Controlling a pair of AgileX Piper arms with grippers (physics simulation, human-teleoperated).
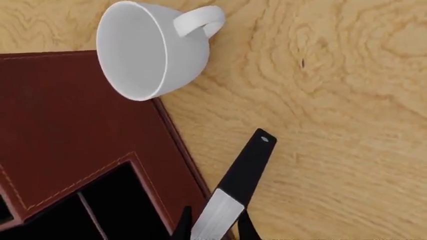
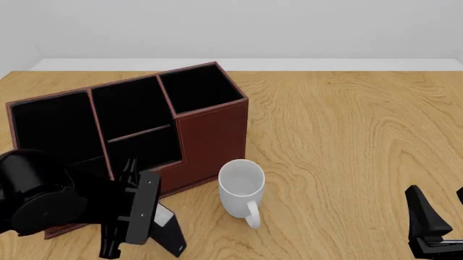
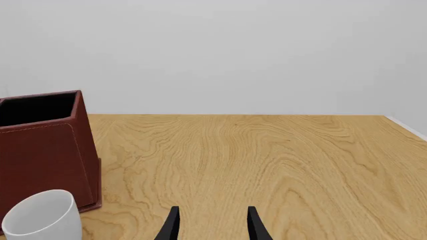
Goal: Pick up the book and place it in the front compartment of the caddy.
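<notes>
My left gripper (image 1: 213, 229) is shut on the book (image 1: 241, 172), a black-covered book with white page edges that sticks out tilted past the fingers. In the front view the book (image 2: 171, 232) hangs low over the table beside the caddy's near wall, left of the mug. The caddy (image 2: 213, 135) is reddish-brown with black lining. Its front compartment (image 2: 129, 105) is the small middle cell between the thin cross divider (image 2: 141, 131) and the low near wall. My right gripper (image 3: 212, 227) is open and empty at the near right of the table (image 2: 432, 225).
A white mug (image 2: 242, 187) stands upright just right of the caddy's near corner, handle toward me; it also shows in the left wrist view (image 1: 150, 50) and the right wrist view (image 3: 43, 220). The left arm's black body (image 2: 51, 197) covers the caddy's near left part.
</notes>
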